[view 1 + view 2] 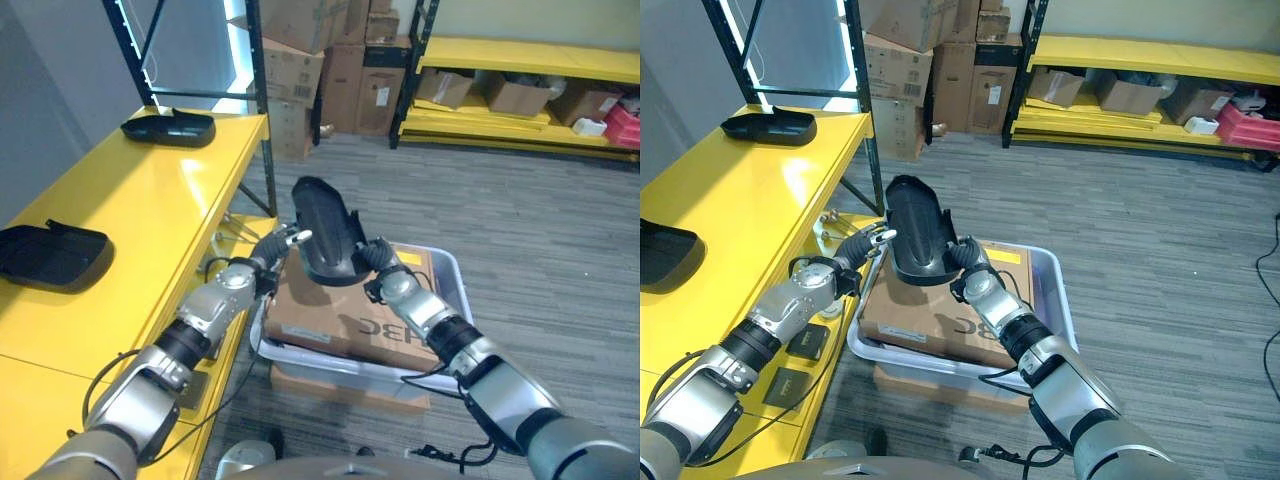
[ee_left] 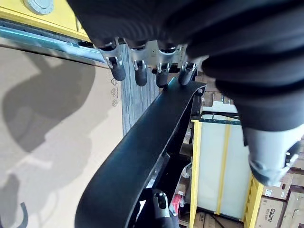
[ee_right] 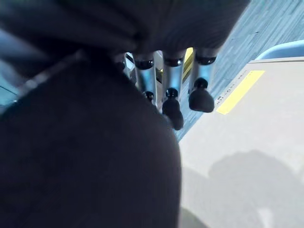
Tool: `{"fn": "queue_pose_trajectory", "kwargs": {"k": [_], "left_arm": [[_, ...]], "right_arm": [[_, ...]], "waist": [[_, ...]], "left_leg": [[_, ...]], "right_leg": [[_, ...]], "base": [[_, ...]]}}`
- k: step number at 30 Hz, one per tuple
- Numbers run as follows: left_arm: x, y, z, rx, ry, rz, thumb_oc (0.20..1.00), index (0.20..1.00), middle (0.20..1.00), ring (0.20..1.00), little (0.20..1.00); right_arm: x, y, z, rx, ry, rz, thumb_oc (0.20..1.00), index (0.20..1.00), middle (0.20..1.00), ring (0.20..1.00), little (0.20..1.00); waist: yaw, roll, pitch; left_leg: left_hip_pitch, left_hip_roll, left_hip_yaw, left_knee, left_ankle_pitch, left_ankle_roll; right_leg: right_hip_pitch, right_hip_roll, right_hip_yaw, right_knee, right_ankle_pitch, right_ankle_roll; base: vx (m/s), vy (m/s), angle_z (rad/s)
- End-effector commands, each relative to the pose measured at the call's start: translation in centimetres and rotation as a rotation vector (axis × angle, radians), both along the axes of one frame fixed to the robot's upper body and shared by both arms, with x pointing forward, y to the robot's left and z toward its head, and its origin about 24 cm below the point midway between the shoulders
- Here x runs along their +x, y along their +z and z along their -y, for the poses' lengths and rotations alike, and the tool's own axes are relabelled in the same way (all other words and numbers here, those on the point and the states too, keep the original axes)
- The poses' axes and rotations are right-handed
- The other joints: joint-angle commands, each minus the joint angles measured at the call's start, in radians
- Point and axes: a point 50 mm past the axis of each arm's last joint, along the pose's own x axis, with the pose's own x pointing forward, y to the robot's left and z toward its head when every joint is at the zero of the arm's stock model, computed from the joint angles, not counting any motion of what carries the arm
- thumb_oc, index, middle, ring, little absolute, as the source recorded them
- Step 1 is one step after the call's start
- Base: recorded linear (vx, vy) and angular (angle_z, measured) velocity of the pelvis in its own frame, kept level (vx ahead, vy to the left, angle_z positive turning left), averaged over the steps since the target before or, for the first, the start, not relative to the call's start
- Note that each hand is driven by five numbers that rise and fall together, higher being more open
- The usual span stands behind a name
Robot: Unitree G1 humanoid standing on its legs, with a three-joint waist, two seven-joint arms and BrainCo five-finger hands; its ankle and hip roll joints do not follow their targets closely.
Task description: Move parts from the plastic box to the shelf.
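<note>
Black moulded plastic part point(image 1: 328, 232), elongated and curved, held upright by the right robot hand above the plastic box. Left robot hand point(image 1: 284, 244): fingers straight, dark tips resting against the part's left edge; its wrist view shows the fingertips point(image 2: 185, 74) touching the part's thin rim. Right robot hand point(image 1: 378, 262): pressed against the part's right side; its wrist view shows fingers point(image 3: 201, 97) extended past the dark surface, gripping the part's edge. Translucent pale plastic box point(image 1: 447, 278) on the grey carpeted floor, holding a flat brown cardboard carton point(image 1: 345, 318). Yellow shelf point(image 1: 150, 200) at left carries two matching black parts, one far point(image 1: 168, 127), one near point(image 1: 50, 255).
</note>
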Motion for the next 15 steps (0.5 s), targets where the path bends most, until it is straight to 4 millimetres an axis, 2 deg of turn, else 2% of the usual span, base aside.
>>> {"fn": "queue_pose_trajectory", "kwargs": {"k": [1,3,6,11,15], "left_arm": [[1.0,2.2,1.0,-0.011,-0.021,0.097,1.000,1.000,1.000,1.000,1.000],[1.0,2.1,-1.2,-0.024,0.038,0.082,1.000,1.000,1.000,1.000,1.000],[0.9,1.9,-2.3,-0.018,0.083,0.080,1.000,1.000,1.000,1.000,1.000],[0.9,1.5,-2.7,-0.024,0.088,0.066,1.000,1.000,1.000,1.000,1.000],[0.9,1.0,-1.6,-0.048,0.044,0.044,1.000,1.000,1.000,1.000,1.000]], "right_arm": [[1.2,4.6,-0.2,0.067,-0.005,0.214,0.200,0.200,0.200,0.200,0.200],[1.1,5.4,2.0,0.077,-0.057,0.247,0.200,0.200,0.200,0.200,0.200],[0.9,5.9,3.2,0.081,-0.080,0.268,0.200,0.200,0.200,0.200,0.200],[1.0,5.9,3.9,0.091,-0.097,0.275,0.200,0.200,0.200,0.200,0.200],[1.3,6.0,3.4,0.108,-0.079,0.280,0.200,0.200,0.200,0.200,0.200]], "waist": [[0.037,0.007,-0.054],[0.035,0.006,-0.051],[0.033,0.004,-0.050],[0.034,0.002,-0.051],[0.035,-0.001,-0.054]], "left_leg": [[0.003,0.003,0.008,0.044,-0.104,-0.014],[0.006,0.004,0.010,0.040,-0.102,-0.011],[0.011,0.005,0.011,0.033,-0.098,-0.009],[0.012,0.005,0.012,0.028,-0.096,-0.007],[0.011,0.005,0.013,0.024,-0.095,-0.005]], "right_leg": [[-0.035,-0.006,-0.046,0.065,-0.068,0.065],[-0.034,-0.006,-0.047,0.065,-0.066,0.066],[-0.031,-0.005,-0.048,0.061,-0.063,0.066],[-0.030,-0.005,-0.050,0.058,-0.061,0.066],[-0.032,-0.003,-0.051,0.055,-0.060,0.064]], "base": [[0.00,0.000,0.00],[-0.01,-0.001,-0.02],[0.00,0.000,0.00],[0.00,0.000,0.00],[0.00,0.000,0.00]]}}
